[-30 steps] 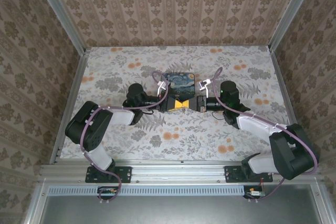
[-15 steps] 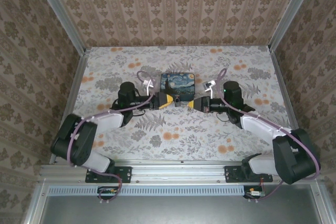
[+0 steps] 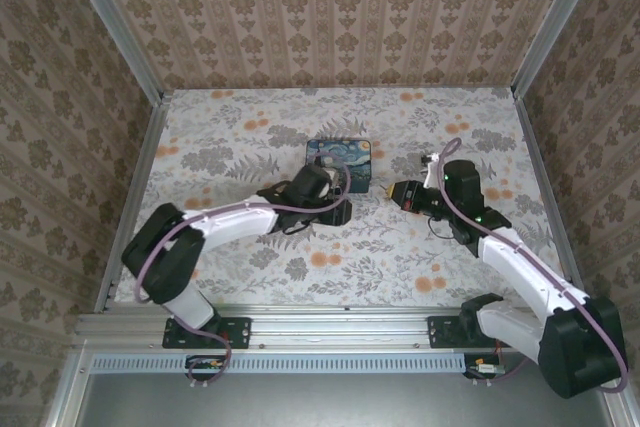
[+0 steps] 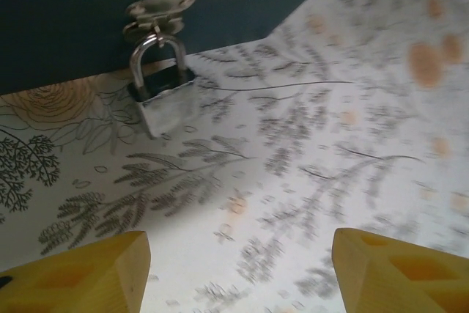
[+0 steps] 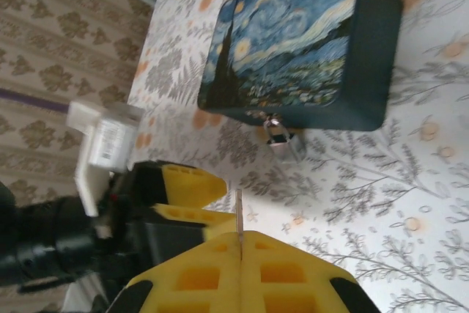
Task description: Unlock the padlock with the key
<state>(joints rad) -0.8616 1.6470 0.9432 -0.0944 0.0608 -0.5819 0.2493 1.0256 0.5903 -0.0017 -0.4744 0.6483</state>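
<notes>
Overhead, the right gripper (image 3: 397, 192) hovers right of the blue tin box (image 3: 340, 152), whose lid is closed and contents hidden. Left wrist: the left gripper (image 4: 238, 243) gapes empty, and the small, rigid padlock (image 4: 157, 100) dangles from the box's hasp (image 4: 157, 9); steady its body. Right wrist: fingers pinch the thin, slippery key (image 5: 239, 214).

The top external camera looks steeply down on the blue painted box (image 3: 339, 162) from high and far on its near side. The left wrist camera sits low and close, facing the box's front wall. The right wrist camera, rolled sideways, views its lid and front from farther back. All three share that front, where the padlock (image 4: 163, 108) hangs.
</notes>
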